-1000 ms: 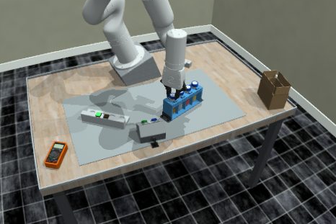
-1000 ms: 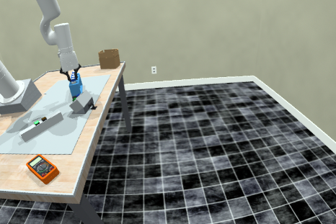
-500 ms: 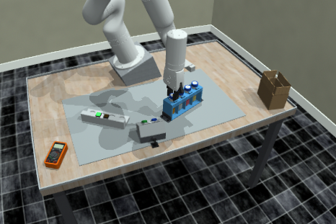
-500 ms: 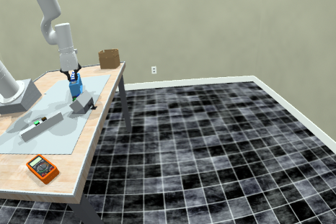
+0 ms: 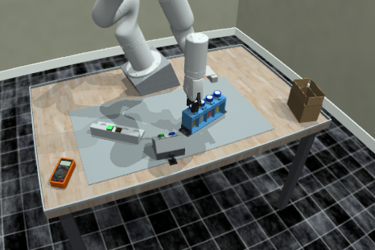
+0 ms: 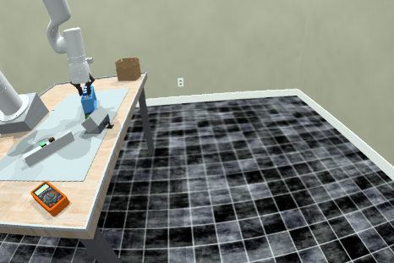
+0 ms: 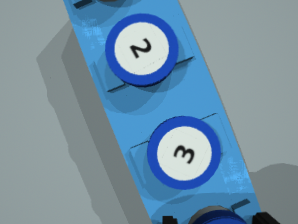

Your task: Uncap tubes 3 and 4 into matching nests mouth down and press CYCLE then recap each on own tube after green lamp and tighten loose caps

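Observation:
My gripper point(image 5: 195, 109) point(image 6: 84, 93) point(image 7: 216, 220) is open around cap 4 point(image 7: 222, 219), with a small gap beside the cap. Cap 4 sits at the near end of the blue decapping station point(image 5: 187, 120) point(image 6: 89, 105) point(image 7: 192, 100), cut off by the wrist view's lower edge. Blue-rimmed cap 3 point(image 5: 202, 103) point(image 7: 184, 153), cap 2 point(image 5: 209, 98) point(image 7: 141, 49) and cap 1 point(image 5: 217, 93) sit on their tubes. The white cap tray point(image 5: 96, 131) point(image 6: 51, 150) shows no cap. Its green lamp point(image 5: 109, 128) point(image 6: 43, 144) is bright; the amber lamp point(image 5: 118, 129) point(image 6: 51, 139) is dark.
The grey key housing point(image 5: 169, 145) point(image 6: 96, 122) with the blue key point(image 5: 172, 133) and green key point(image 5: 161, 135) stands between tray and station. An orange multimeter point(image 5: 63, 173) point(image 6: 50, 198) lies near a table corner. An open cardboard box point(image 5: 306, 101) point(image 6: 128, 69) stands at another.

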